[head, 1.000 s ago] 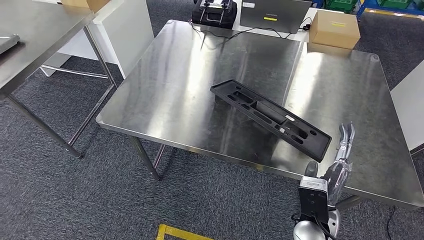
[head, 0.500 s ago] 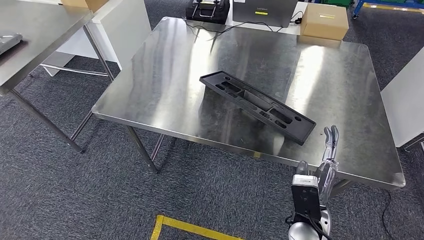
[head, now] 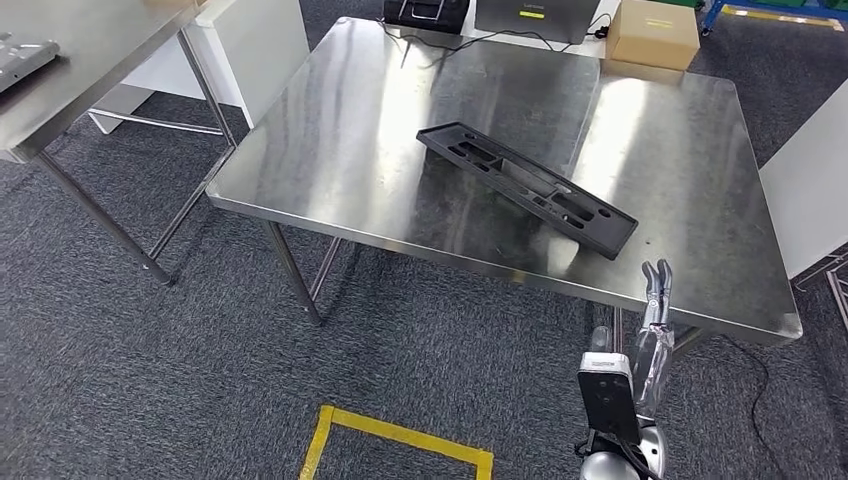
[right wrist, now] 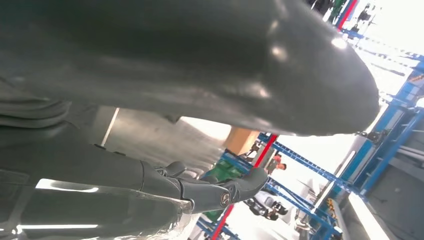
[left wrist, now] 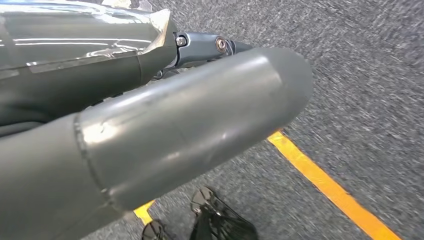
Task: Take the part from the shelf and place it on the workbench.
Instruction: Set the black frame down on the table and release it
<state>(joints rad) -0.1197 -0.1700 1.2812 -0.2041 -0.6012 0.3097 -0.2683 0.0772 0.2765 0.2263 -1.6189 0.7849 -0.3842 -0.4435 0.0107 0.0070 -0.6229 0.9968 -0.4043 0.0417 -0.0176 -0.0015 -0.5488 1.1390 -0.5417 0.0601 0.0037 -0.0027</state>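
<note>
Already placed: long black moulded plastic part (head: pixel 527 188) lies flat on the stainless steel workbench (head: pixel 340 150).
Right hand (head: pixel 652 330): fingers spread, holding nothing — pull clear without nudging the bench edge.
Left hand (left wrist: pixel 150 125): fingers straight, holding nothing — hangs over carpet.

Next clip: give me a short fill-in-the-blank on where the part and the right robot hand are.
1. The black part lies flat on the steel ____.
2. The right robot hand holds ____.
3. A cardboard ____ sits at the table's far right corner.
4. The floor tape is ____.

Missing words: table; nothing; box; yellow
</note>
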